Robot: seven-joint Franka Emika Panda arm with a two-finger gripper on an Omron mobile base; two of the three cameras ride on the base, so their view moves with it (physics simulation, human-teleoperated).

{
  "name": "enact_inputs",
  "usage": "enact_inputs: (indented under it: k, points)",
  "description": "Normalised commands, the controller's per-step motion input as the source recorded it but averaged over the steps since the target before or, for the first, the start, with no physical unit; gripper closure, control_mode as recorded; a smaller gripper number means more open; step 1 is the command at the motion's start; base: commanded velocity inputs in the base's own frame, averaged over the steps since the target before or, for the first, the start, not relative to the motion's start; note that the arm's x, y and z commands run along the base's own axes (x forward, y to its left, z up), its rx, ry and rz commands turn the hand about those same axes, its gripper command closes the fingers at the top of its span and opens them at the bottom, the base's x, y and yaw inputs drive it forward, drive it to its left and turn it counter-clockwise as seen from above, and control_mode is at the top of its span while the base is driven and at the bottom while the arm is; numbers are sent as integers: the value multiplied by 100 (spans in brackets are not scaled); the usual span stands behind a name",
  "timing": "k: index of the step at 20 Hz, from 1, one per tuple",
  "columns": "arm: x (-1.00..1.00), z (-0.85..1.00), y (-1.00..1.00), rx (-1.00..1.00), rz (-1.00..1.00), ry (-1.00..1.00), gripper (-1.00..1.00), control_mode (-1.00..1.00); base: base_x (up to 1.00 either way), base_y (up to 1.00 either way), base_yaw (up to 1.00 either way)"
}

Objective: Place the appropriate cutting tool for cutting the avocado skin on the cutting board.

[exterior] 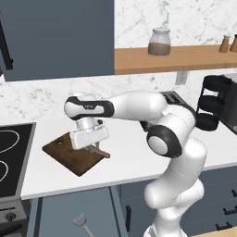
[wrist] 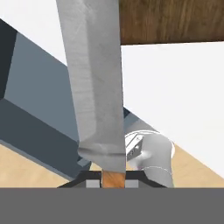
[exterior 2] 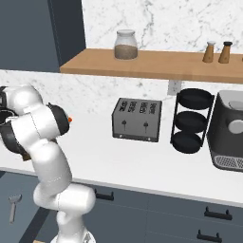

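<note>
My gripper point(exterior: 89, 141) hangs low over the right part of the dark brown cutting board point(exterior: 65, 155), which lies on the white counter beside the stove. It is shut on the knife point(wrist: 94, 87). In the hand view the long silver blade runs upward from the orange-brown handle point(wrist: 113, 178), which is pinched between my fingertips. The blade crosses the near edge of the cutting board point(wrist: 175, 22). A short piece of the knife point(exterior: 101, 152) sticks out below my hand toward the board's right corner. The avocado is hidden or out of view.
A stove point(exterior: 11, 157) borders the board on the left. A toaster point(exterior 2: 136, 119), a black tiered rack point(exterior 2: 192, 121) and a coffee machine point(exterior 2: 230, 137) stand to the right. A jar point(exterior: 159, 42) sits on the shelf. A grey utensil point(exterior: 82, 222) lies below the counter.
</note>
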Motion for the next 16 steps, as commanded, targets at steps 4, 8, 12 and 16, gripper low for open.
enact_inputs:
  k: [4,8,12,16]
  points:
    - [67,-21,45,-11,13,3,100,-100,0,0,0]
    - [29,-47,0,-11,8,1,100,-100,0,0,0]
    - [2,-54,7,-4,4,0,100,-100,0,0,0]
    - [24,-25,11,0,0,0,100,-100,0,0,0]
